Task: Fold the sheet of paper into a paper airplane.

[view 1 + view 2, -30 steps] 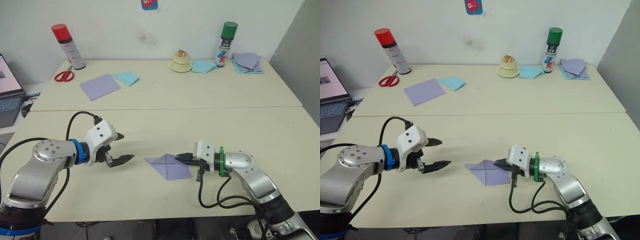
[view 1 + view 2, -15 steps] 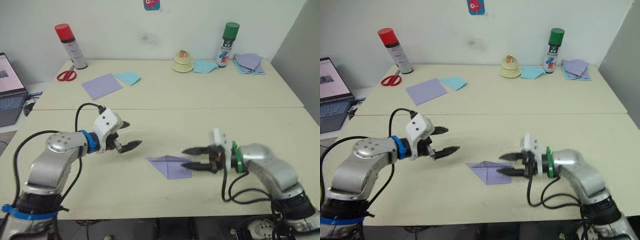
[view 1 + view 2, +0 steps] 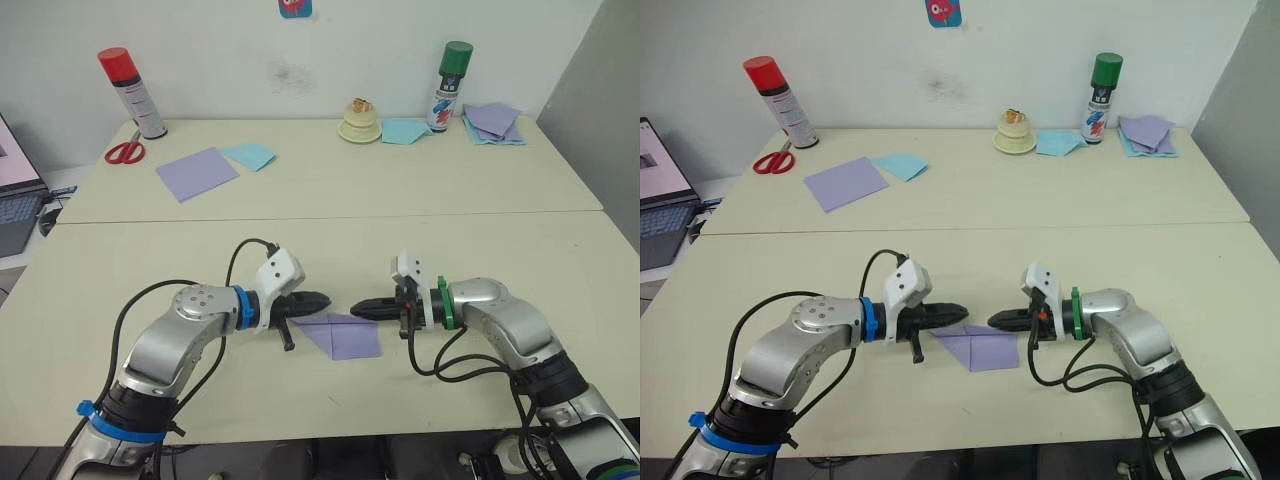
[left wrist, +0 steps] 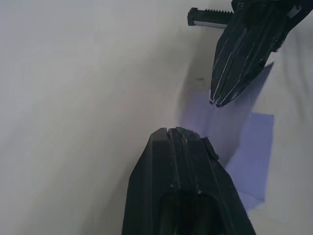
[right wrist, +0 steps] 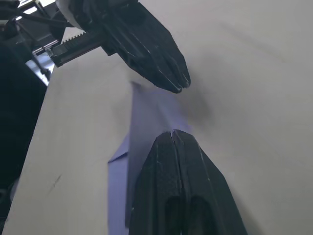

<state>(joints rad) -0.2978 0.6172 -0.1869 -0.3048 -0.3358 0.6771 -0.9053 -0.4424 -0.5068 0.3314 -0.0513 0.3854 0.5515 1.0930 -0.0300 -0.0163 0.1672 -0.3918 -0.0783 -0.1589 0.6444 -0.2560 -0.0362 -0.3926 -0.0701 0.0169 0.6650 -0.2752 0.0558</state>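
Lavender sheet of paper (image 3: 343,335): partly folded, pointed, on the table (image 3: 560,280) with a flap standing up, centre front. Left gripper (image 3: 322,299): fingers pressed together, holding nothing, tip at the sheet's far edge. Right gripper (image 3: 358,306): likewise closed and empty, tip facing the left one across that edge. Handling advice: press the crease with low, flat tips, sliding slowly so the thin paper doesn't skid.

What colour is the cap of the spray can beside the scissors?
Red; the spray can by the scissors shows best in the left eye view.

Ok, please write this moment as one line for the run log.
left gripper: shut, over paper's far edge | right gripper: shut, facing it | paper: partly folded, on table with a flap raised
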